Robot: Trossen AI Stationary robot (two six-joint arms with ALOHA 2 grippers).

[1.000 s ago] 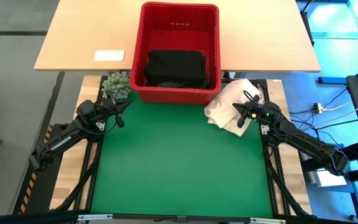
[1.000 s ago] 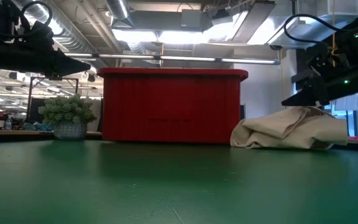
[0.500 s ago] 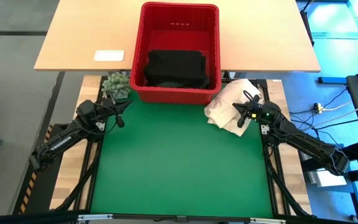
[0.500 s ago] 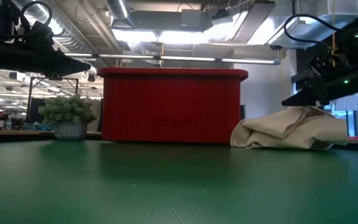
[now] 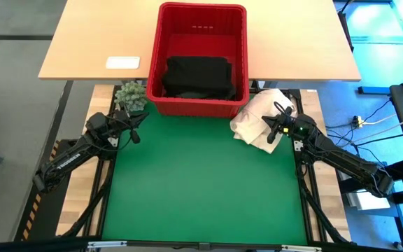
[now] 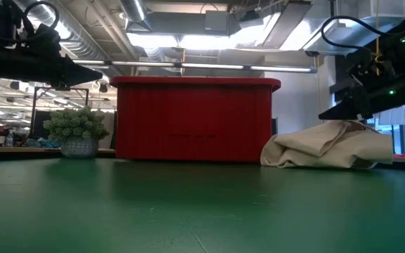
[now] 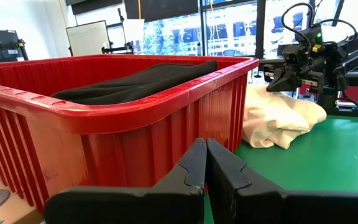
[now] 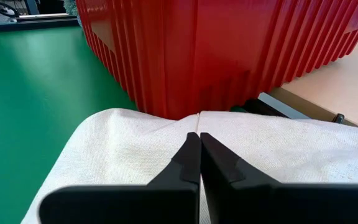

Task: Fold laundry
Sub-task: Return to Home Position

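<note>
1. Currently the laundry sits inside the red basket, filling the half nearer the arms; the far half shows bare red floor.
2. Look of the laundry: only a black top layer shows, folded into a rough rectangle about as wide as the basket's inside, with soft creases and rounded edges. From the left wrist view its top surface reaches about rim level and slopes gently. Whatever lies under the black layer is hidden.
3. Basket position: it straddles the join between the pale wooden surface and the green mat, its near wall at the mat's far edge.
4. Left claw: fingers pressed together, nothing between them. It hangs above the mat's left far corner, pointing at the basket's near left corner, close beside a small potted plant.
5. Right claw: fingers pressed together, also gripping nothing. It hangs just over the cream-white cloth heap; whether the tips touch the cloth cannot be told.
6. Cream heap: lies crumpled at the mat's right far corner, against the basket's near right corner, outside it.
7. A small flat white object rests on the wooden surface, left of the basket and apart from it.
</note>
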